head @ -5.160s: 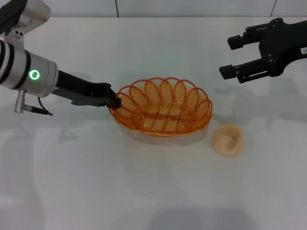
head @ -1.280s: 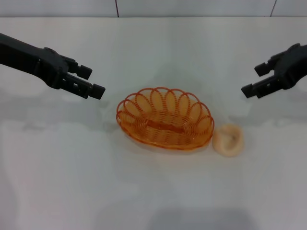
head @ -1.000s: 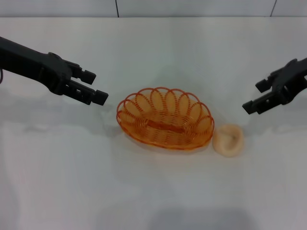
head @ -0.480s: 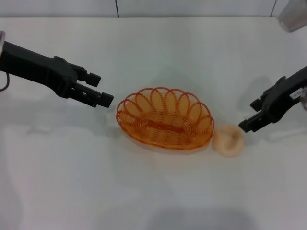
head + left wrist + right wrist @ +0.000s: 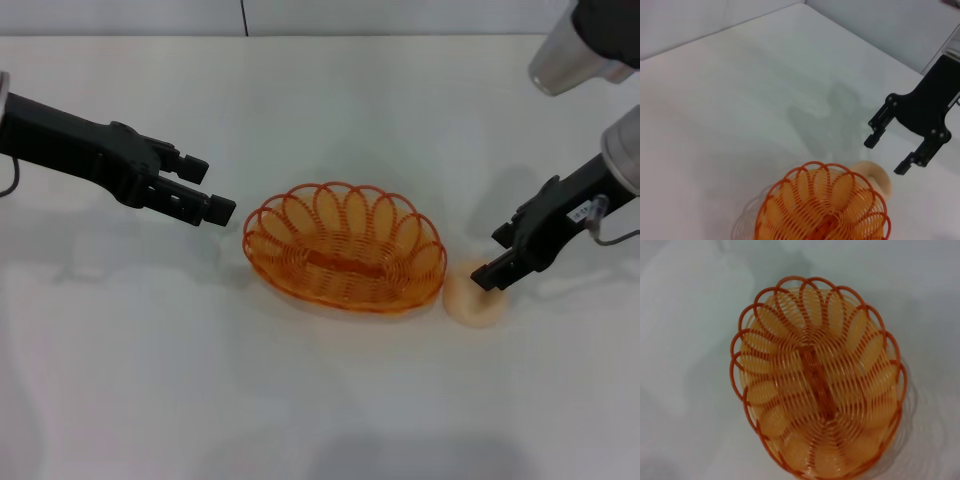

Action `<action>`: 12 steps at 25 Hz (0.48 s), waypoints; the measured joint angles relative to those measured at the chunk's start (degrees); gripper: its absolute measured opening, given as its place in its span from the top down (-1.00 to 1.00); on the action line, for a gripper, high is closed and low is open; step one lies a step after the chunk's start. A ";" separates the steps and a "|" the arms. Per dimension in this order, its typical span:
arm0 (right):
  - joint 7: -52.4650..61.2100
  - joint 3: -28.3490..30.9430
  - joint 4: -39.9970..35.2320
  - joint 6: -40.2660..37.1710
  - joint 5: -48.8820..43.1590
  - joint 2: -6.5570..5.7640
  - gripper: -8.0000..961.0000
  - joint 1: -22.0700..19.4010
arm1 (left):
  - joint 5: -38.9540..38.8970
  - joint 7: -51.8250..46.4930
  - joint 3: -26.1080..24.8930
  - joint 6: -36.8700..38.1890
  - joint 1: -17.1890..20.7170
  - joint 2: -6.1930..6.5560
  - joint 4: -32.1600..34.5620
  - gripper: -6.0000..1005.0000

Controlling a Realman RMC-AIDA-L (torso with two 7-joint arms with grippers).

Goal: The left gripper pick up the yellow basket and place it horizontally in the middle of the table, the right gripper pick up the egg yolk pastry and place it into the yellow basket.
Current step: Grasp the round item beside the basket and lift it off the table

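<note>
The yellow basket [image 5: 345, 247] lies flat and empty at the middle of the white table [image 5: 320, 400], its long side running left to right. It also shows in the left wrist view [image 5: 825, 210] and the right wrist view [image 5: 817, 395]. The egg yolk pastry [image 5: 470, 305] rests on the table against the basket's right end, and it shows in the left wrist view [image 5: 879, 176]. My left gripper [image 5: 208, 188] is open and empty just left of the basket. My right gripper [image 5: 492, 257], also in the left wrist view [image 5: 885, 156], is open just over the pastry's far right side.
The table's far edge meets a grey wall at the top. My right arm's silver segment [image 5: 565, 60] hangs over the far right corner. Bare table lies in front of the basket and to the left.
My left gripper has let go of the basket and drawn back to the left, open. My right gripper has come down and leftward to the pastry. The basket has shifted slightly toward the front, and the pastry has stayed put.
</note>
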 joint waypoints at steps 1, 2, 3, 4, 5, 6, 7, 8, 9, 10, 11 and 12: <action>0.00 -0.20 0.52 0.41 0.02 0.00 -0.34 0.24 | -0.04 0.02 0.00 -0.02 0.05 0.00 0.00 -0.77; 0.00 -0.33 1.04 0.79 0.03 0.00 -0.35 0.53 | -0.06 0.04 0.00 -0.04 0.09 -0.01 0.00 -0.77; 0.00 -0.33 1.64 1.22 0.03 -0.01 -0.35 0.82 | -0.08 0.06 0.00 -0.06 0.13 -0.05 0.00 -0.77; 0.00 -0.34 2.03 1.48 0.03 -0.01 -0.35 0.98 | -0.09 0.07 0.00 -0.08 0.17 -0.05 -0.01 -0.77; 0.00 -0.34 2.39 1.73 -0.01 -0.03 -0.35 1.06 | -0.11 0.07 0.00 -0.10 0.27 -0.09 -0.04 -0.77; 0.00 -0.34 2.58 1.99 -0.14 -0.04 -0.35 1.06 | -0.14 0.08 0.00 -0.10 0.35 -0.13 -0.06 -0.77; 0.00 -0.34 2.67 2.31 -0.28 -0.04 -0.34 1.04 | -0.19 0.08 0.01 -0.11 0.49 -0.20 -0.02 -0.77; 0.00 -0.39 2.78 2.81 -0.46 -0.05 -0.34 0.92 | -0.25 0.08 -0.01 -0.11 0.61 -0.29 0.07 -0.77; 0.00 -0.40 2.99 3.21 -0.53 -0.06 -0.33 0.85 | -0.27 0.08 -0.04 -0.11 0.69 -0.34 0.10 -0.77; 0.00 -0.42 3.51 3.80 -0.58 -0.11 -0.33 0.81 | -0.30 0.08 -0.09 -0.11 0.72 -0.42 0.12 -0.77; 0.00 -0.45 4.11 4.16 -0.63 -0.16 -0.32 0.84 | -0.31 0.08 -0.13 -0.11 0.74 -0.50 0.12 -0.77; -0.01 -0.46 4.83 4.52 -0.66 -0.21 -0.32 0.94 | -0.32 0.08 -0.13 -0.11 0.74 -0.53 0.12 -0.77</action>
